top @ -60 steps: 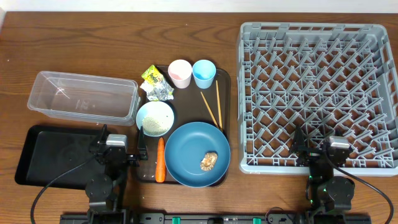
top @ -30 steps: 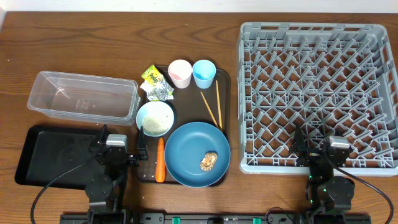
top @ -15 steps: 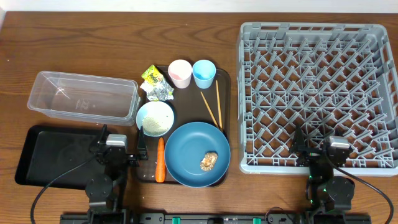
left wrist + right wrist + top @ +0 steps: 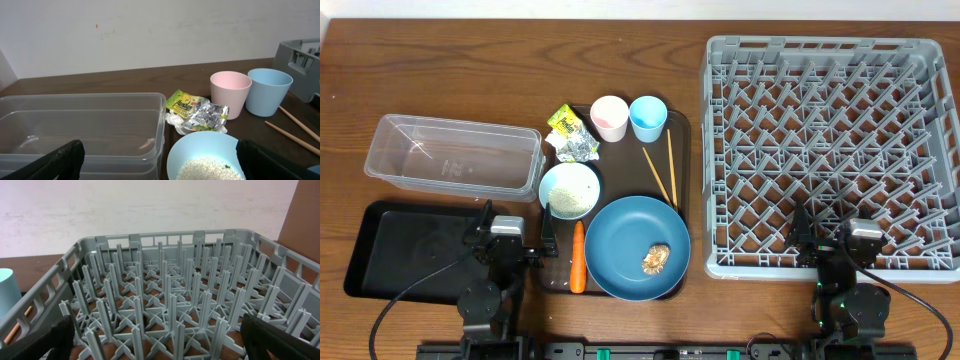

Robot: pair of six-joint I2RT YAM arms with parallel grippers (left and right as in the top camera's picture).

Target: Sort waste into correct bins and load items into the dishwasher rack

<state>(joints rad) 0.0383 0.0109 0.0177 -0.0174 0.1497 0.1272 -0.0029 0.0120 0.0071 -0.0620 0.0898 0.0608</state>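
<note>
On the brown tray lie the crumpled wrapper (image 4: 570,135), a pink cup (image 4: 609,118), a blue cup (image 4: 647,118), two chopsticks (image 4: 660,170), a pale bowl (image 4: 569,190) of rice (image 4: 207,170), a carrot (image 4: 578,257) and a blue plate (image 4: 638,247) carrying a brown scrap (image 4: 656,258). The clear tub (image 4: 452,157) and black tray (image 4: 410,248) sit to the left, the grey rack (image 4: 830,150) to the right. My left gripper (image 4: 514,234) hangs open and empty near the tub's front corner and the bowl. My right gripper (image 4: 840,238) is open at the rack's front edge.
The brown serving tray (image 4: 682,125) lies between the bins and the rack. In the left wrist view the tub (image 4: 80,125) fills the left and the cups (image 4: 230,92) stand behind the bowl. Upright pegs (image 4: 170,290) crowd the right wrist view.
</note>
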